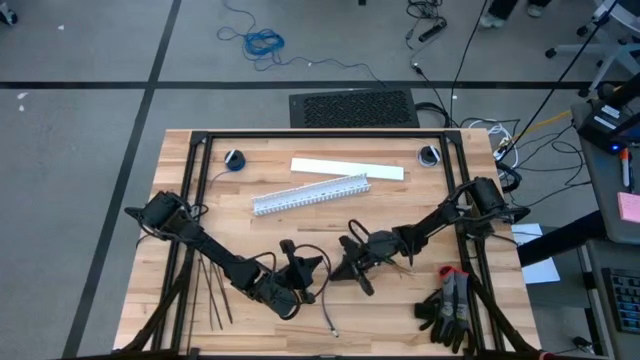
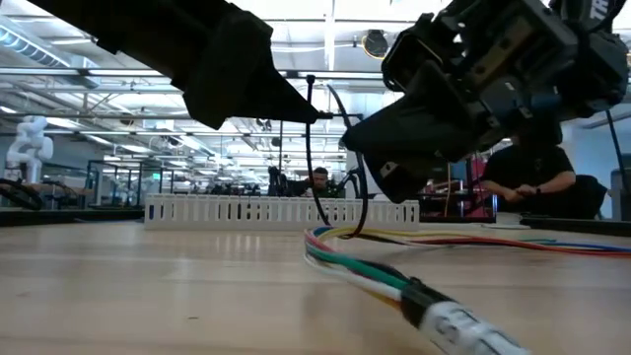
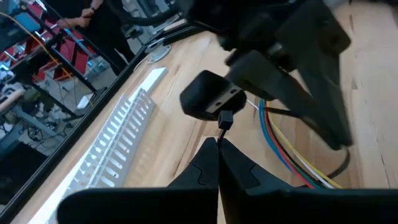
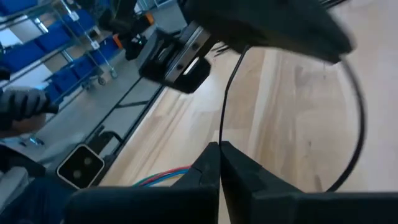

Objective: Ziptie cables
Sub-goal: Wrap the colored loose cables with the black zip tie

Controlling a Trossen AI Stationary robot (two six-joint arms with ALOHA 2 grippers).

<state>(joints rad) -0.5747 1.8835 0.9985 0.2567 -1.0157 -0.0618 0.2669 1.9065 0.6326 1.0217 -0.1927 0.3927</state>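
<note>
I have both arms meeting near the table's front middle. My left gripper (image 1: 312, 266) is pressed together on the thin black plastic ziptie (image 2: 314, 163), which arcs in a loop to my right gripper (image 1: 345, 252), also pinched on it. The bundle of coloured wires (image 2: 365, 273) lies on the wood just below. The white slotted plastic duct (image 1: 310, 194) sits behind, well apart. Spare black zipties (image 1: 212, 290) lie near the left front edge, black gloves (image 1: 450, 307) at the right front corner.
</note>
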